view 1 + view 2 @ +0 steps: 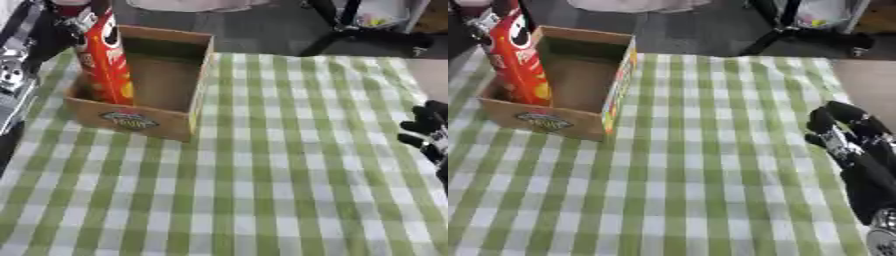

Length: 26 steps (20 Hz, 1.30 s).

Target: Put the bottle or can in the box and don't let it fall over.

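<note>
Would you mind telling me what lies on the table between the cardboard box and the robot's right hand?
Nothing: between the cardboard box and the right hand there is only bare green-checked tablecloth, clearest in the right eye view.

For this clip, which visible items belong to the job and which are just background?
Job items: red can, standing in the cardboard box; left hand at the can's top; right hand idle at the right edge.

Background: green checked tablecloth; black stand legs beyond the table.

Setting looks like a lab or test room. Table (262, 200) covered with green-and-white checked cloth (693, 165); grey floor (254, 25) beyond; black stand legs (350, 30) at the far edge, like camera or equipment supports.
</note>
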{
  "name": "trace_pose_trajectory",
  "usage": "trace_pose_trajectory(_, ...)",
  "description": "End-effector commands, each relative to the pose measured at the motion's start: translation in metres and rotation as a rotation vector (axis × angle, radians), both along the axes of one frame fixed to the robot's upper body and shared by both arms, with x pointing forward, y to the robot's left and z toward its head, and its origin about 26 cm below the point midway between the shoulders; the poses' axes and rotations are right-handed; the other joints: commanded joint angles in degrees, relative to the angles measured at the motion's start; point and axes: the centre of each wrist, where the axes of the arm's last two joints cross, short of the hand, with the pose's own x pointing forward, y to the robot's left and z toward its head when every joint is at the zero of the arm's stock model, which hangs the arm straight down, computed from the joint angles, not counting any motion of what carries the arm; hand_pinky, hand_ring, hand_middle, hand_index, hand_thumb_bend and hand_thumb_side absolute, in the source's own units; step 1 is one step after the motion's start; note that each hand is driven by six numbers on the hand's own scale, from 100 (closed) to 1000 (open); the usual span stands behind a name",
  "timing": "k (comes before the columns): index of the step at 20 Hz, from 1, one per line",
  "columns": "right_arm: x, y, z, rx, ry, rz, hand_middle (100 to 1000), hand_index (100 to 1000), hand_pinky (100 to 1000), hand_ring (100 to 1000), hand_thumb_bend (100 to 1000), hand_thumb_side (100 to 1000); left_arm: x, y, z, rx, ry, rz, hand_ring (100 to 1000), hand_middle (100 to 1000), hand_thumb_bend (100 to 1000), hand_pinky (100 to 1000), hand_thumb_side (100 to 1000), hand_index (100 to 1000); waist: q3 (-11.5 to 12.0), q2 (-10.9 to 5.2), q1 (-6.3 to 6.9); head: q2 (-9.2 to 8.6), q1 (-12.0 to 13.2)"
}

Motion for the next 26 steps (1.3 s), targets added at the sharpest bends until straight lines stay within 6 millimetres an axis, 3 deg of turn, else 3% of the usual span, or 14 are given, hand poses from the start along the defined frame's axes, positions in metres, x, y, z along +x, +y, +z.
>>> trace_pose_trajectory(1,-0.004,0.000,0.008,-0.008,-0.027,0.007,718,723,712,698,477,244,-0.004,0.002,0.016,0.005,-0.046,0.005,1000,926,445,1000,455,914,-0.1,-1.62,0.13,-0.16,-0.1)
trace_pose_trajectory(8,-0.005,-0.003,0.005,-0.004,-0.016,-0.013,718,723,713,698,474,247,-0.022,0.001,0.040,-0.022,-0.094,-0.052,1000,939,445,1000,511,927,0.7,-2.20,0.30,0.78,-0.9)
trace_pose_trajectory(11,-0.005,-0.004,0.004,-0.003,-0.014,-0.016,719,724,713,699,473,250,-0.029,-0.001,0.048,0.001,-0.107,-0.049,1000,956,495,1000,536,938,1.0,-2.55,0.33,0.90,-1.0)
trace_pose_trajectory(13,-0.005,-0.004,0.005,-0.001,-0.014,-0.013,719,724,713,699,470,249,-0.030,-0.002,0.049,0.025,-0.102,-0.034,1000,972,504,1000,467,952,1.1,-2.64,0.33,0.78,-0.9)
trace_pose_trajectory(16,-0.004,-0.001,0.006,0.002,-0.015,0.000,719,724,713,699,469,250,-0.022,-0.004,0.039,0.047,-0.061,0.000,1000,973,533,1000,581,959,0.7,-2.62,0.29,0.19,-0.6)
trace_pose_trajectory(20,-0.004,-0.001,0.006,0.006,-0.019,0.001,719,724,713,700,470,247,-0.013,-0.002,0.029,0.065,-0.039,0.039,1000,959,509,1000,569,950,0.3,-2.34,0.23,-0.38,0.3)
trace_pose_trajectory(26,-0.005,-0.002,0.004,0.006,-0.011,-0.008,720,724,713,700,469,244,-0.026,-0.005,0.049,0.024,-0.129,-0.002,1000,959,485,1000,570,949,0.6,-2.34,0.43,-0.08,-0.3)
